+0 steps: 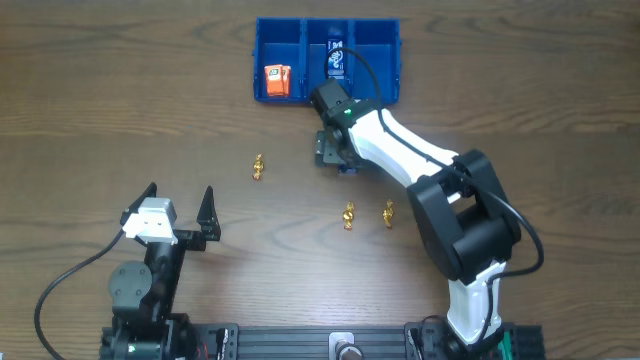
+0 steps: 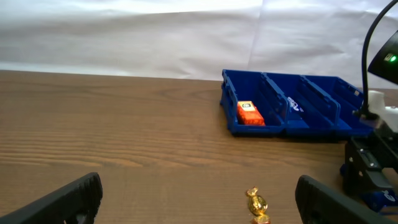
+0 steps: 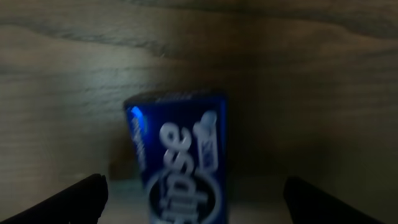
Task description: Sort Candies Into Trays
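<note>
Three compartments are seen in the blue tray [image 1: 385,50], which is set at the far edge of the table [image 1: 100,100], roughly midway along it. An orange candy [image 1: 276,80] is held in the compartment nearest the table's left edge, toward that compartment's near end. A blue packet [image 1: 336,62] is held in the middle compartment.

The right gripper [image 1: 335,152] is positioned low over the table, just in front of the tray's near wall and about in line with the middle compartment. Its fingers [image 3: 68,202] are spread wide. A loose blue packet [image 3: 180,155] is framed between them, flat on the wood, with a gap on each side, so nothing is pinched. Whether the fingertips touch the table cannot be told.

Loose sweets are scattered over the middle of the table, all well apart from the tray. The first gold candy [image 1: 259,166] is placed toward the left edge, beside the right gripper but clear of it. The second gold candy [image 1: 348,215] and third gold candy [image 1: 388,212] are laid side by side, nearer the front edge.

The left gripper [image 1: 180,208] is held near the front edge, toward the front-left corner. Its fingers [image 2: 62,199] are spread, with nothing gripped between them. The first gold candy is seen on the wood ahead of it.
</note>
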Robot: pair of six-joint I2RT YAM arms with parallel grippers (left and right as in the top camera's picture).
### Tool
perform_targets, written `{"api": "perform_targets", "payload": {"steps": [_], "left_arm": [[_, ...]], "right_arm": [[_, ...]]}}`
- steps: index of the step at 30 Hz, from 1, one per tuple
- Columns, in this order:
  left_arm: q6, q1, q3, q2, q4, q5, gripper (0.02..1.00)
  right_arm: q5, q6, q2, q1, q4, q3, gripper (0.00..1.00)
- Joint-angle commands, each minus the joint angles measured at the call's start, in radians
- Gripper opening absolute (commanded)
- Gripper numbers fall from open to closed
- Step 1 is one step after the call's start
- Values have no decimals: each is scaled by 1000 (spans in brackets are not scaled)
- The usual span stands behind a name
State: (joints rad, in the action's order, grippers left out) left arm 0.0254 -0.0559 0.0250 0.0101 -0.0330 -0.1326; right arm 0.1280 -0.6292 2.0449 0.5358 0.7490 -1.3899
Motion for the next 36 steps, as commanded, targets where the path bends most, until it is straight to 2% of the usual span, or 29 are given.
{"api": "perform_targets", "payload": {"steps": [1, 2, 4, 7, 9, 13, 16, 19, 20, 27, 36], "left_arm": [[-3, 4, -20, -6, -33, -18, 998], [-3, 4, -20, -6, -33, -18, 998], [-3, 4, -20, -6, -33, -18, 996], [-3, 4, -20, -6, -33, -18, 998], [-3, 4, -20, -6, -33, -18, 998], [-3, 4, -20, -6, -33, -18, 998], [-3, 4, -20, -6, -33, -18, 998], [-3, 4, -20, -6, -33, -18, 998], [-3, 4, -20, -6, -33, -18, 998], [-3, 4, -20, -6, -33, -18, 998], [-3, 4, -20, -6, -33, -18, 998]], "right_arm": [[-34, 62, 34, -14, -32, -10, 897], [-34, 62, 38, -15, -35, -10, 853], [-34, 62, 39, -14, -37, -10, 634], [-39, 61, 39, -14, -36, -10, 360], [-45, 58, 34, -1, -37, -10, 275], [-29, 54, -178, 74, 3, -19, 248], [-13, 52, -278, 110, 122, -137, 222], [77, 51, -211, 100, 311, -433, 220], [81, 59, -136, 72, 323, -554, 220], [101, 111, 180, -13, 254, -839, 220], [126, 115, 264, -70, 185, -844, 272]]}}
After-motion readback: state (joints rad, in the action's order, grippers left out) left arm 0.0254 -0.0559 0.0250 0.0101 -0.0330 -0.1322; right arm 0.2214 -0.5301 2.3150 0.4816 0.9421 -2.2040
